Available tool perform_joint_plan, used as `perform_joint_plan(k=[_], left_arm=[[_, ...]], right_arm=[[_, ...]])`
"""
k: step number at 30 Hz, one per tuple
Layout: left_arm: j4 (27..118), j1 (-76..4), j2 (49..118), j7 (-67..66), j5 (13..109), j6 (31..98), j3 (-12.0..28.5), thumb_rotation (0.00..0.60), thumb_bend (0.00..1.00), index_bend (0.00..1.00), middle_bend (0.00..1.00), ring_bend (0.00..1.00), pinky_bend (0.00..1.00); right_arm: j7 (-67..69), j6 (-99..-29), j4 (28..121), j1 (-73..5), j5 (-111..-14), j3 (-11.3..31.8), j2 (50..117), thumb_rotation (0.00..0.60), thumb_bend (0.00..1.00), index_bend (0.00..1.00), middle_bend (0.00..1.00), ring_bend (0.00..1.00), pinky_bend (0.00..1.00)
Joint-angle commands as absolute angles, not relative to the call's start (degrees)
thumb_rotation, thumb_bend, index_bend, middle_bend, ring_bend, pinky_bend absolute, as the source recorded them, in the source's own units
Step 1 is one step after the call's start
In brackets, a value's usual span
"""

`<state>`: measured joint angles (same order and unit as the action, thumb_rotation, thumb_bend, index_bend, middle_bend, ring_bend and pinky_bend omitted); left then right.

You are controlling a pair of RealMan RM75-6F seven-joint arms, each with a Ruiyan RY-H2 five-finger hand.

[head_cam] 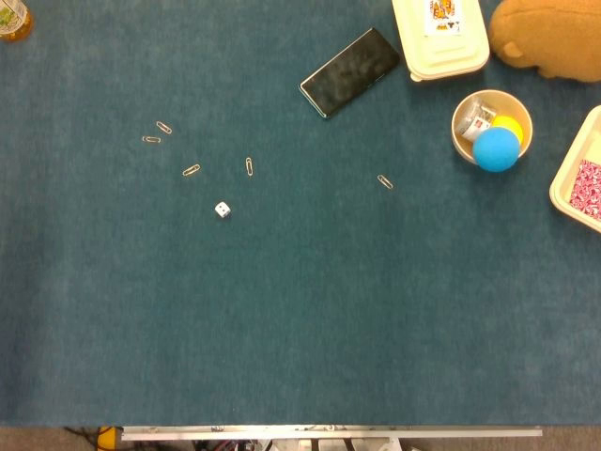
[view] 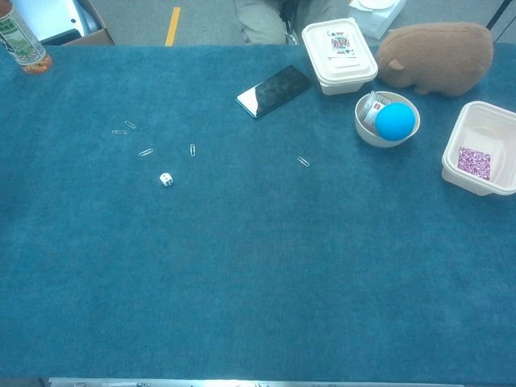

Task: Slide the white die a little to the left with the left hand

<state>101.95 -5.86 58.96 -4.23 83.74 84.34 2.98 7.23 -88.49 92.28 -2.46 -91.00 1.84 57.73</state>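
White die point(head_cam: 223, 209) sits alone on the blue felt table point(head_cam: 310, 319), left of centre in the head view and in the left-middle of the chest view point(view: 165, 180), with dark pips showing on its upper faces and nothing touching it. Neither robot hand appears in either view, so how far their fingers are spread, and whether they hold anything, cannot be told. Just above the die, paper clips lie scattered: one point(head_cam: 249, 166) up and to its right, one point(head_cam: 192, 170) up and to its left, and a pair point(head_cam: 158, 132) further toward the upper left. A fifth clip point(head_cam: 385, 181) lies well apart, right of centre. A black phone point(head_cam: 350, 71) rests diagonally at upper centre, its screen facing up. Beside it at the top edge is a closed cream lidded box point(head_cam: 439, 38) with a playing card point(view: 339, 40) on its lid. A brown plush toy point(view: 439, 56) lies in the upper right corner, near the box. Below them a round bowl point(head_cam: 465, 139) holds a blue ball point(head_cam: 496, 148), a yellow object partly hidden behind it and a small packet. An open cream tray point(view: 455, 157) at the right edge contains a pink patterned piece point(view: 474, 163). A bottle point(view: 22, 39) with a green label stands in the upper left corner.
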Motion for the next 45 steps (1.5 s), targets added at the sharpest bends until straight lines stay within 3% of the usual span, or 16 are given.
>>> perform_joint_plan(k=[1, 11, 17, 19, 20, 24, 30, 36, 41, 45], left_arm=[[101.86, -5.93, 59.00, -4.22, 83.74, 84.19, 2.97, 0.600, 0.66, 0.00, 0.08, 0.00, 0.03], [101.87, -6.64, 58.62, -3.74, 84.54, 83.35, 3.02, 0.600, 0.66, 0.00, 0.07, 0.00, 0.03], [102.27, -9.63, 57.54, -3.13, 86.79, 79.49, 3.02, 0.600, 0.66, 0.00, 0.11, 0.03, 0.04], [102.13, -11.21, 57.39, -1.92, 88.03, 77.70, 3.12, 0.600, 0.66, 0.02, 0.16, 0.10, 0.10], [101.92, -11.96, 57.35, -1.34, 88.67, 76.87, 3.14, 0.600, 0.66, 0.03, 0.21, 0.15, 0.17], [100.93, -16.01, 57.23, 1.81, 92.28, 72.02, 2.66, 0.600, 0.66, 0.06, 0.46, 0.45, 0.51], [98.99, -22.71, 57.56, 6.43, 97.22, 62.98, 0.70, 0.600, 0.66, 0.08, 0.81, 0.77, 0.80], [98.87, -28.94, 57.41, 8.37, 99.12, 53.32, -1.36, 0.600, 0.68, 0.08, 0.99, 0.95, 0.95], [99.14, -32.87, 58.04, 8.67, 98.82, 47.02, -2.46, 0.600, 0.84, 0.08, 1.00, 1.00, 1.00], [99.31, -35.43, 59.38, 8.14, 97.52, 42.67, -2.93, 0.578, 0.89, 0.05, 1.00, 1.00, 1.00]], right_arm=[[7.20, -88.48, 92.31, -2.46, -90.97, 1.87, 57.71, 0.600, 0.08, 0.30, 0.31, 0.16, 0.25], [7.59, -88.79, 92.15, -2.32, -91.13, 1.89, 57.59, 0.600, 0.08, 0.30, 0.31, 0.16, 0.25], [7.63, -88.49, 92.03, -2.40, -91.07, 1.86, 57.56, 0.600, 0.08, 0.30, 0.31, 0.16, 0.25], [7.55, -88.42, 92.05, -2.47, -91.02, 1.93, 57.59, 0.600, 0.08, 0.30, 0.31, 0.16, 0.25], [7.51, -88.37, 92.06, -2.51, -91.02, 1.95, 57.60, 0.600, 0.08, 0.30, 0.31, 0.16, 0.25], [7.05, -87.94, 92.16, -2.74, -90.76, 2.07, 57.69, 0.600, 0.08, 0.30, 0.31, 0.16, 0.25], [6.19, -86.96, 92.32, -3.20, -90.10, 2.29, 57.96, 0.600, 0.08, 0.30, 0.31, 0.16, 0.25], [5.32, -86.03, 92.54, -3.80, -89.35, 2.72, 58.17, 0.600, 0.08, 0.30, 0.31, 0.16, 0.25], [4.73, -85.11, 92.53, -4.29, -88.74, 2.94, 58.40, 0.600, 0.08, 0.30, 0.31, 0.16, 0.25], [4.52, -84.53, 92.43, -4.64, -88.36, 3.11, 58.65, 0.600, 0.08, 0.30, 0.31, 0.16, 0.25]])
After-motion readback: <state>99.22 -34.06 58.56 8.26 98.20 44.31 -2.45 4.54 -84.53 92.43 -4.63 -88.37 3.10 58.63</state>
